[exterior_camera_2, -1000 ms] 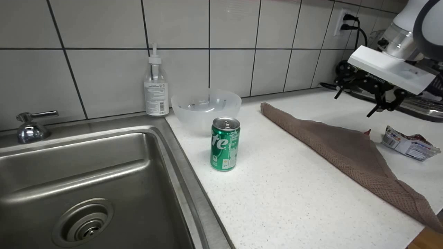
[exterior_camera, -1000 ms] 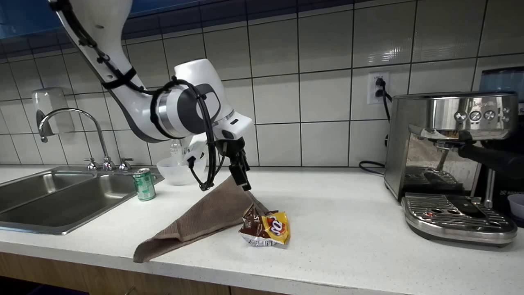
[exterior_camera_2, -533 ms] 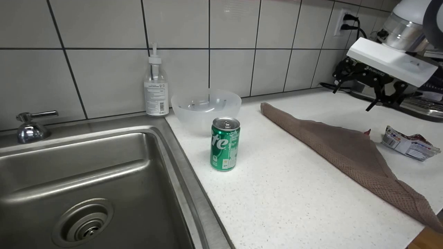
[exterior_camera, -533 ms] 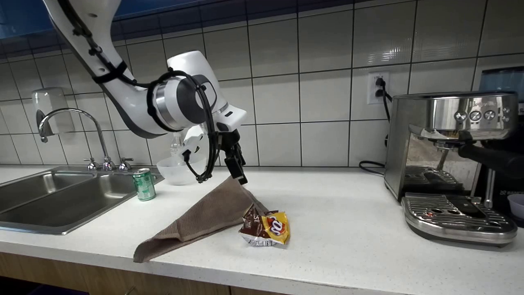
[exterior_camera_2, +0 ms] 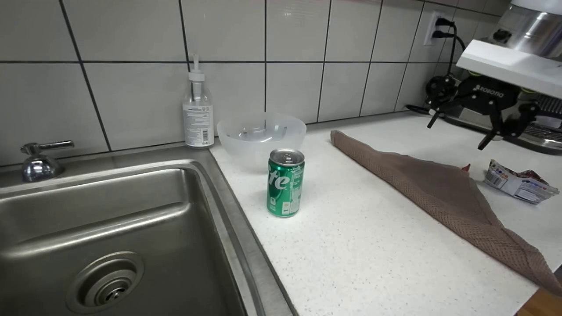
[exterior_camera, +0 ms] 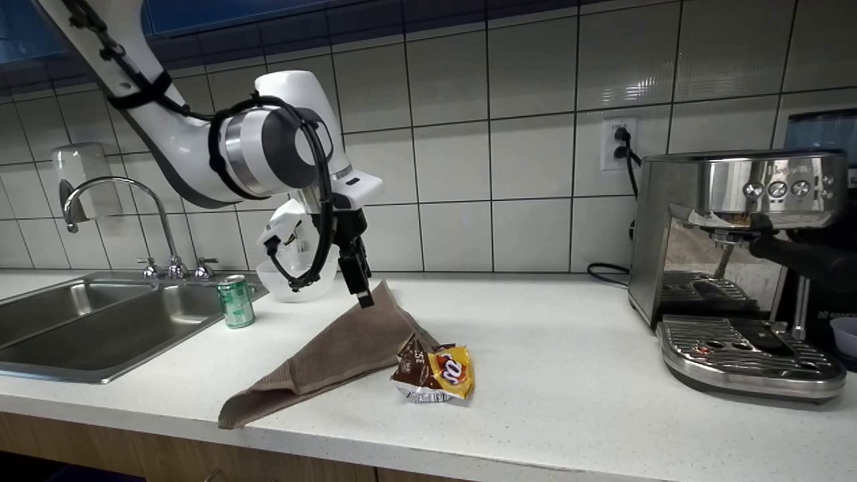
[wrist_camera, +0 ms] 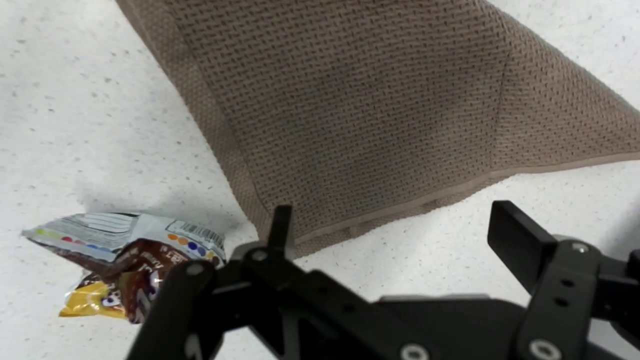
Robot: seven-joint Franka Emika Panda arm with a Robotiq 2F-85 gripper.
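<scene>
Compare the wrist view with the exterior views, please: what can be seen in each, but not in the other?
Only the wrist view: clear coloured dots on the snack packet. Only the exterior views: the green soda can, the translucent bowl, the steel sink, the espresso machine. Both: the brown towel, the snack packet, the open tool, the speckled white counter.

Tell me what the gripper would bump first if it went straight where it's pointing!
Probably the brown towel, near its edge: the gripper points down toward it. Depth is unclear, so it might meet the white counter beside the towel instead.
</scene>
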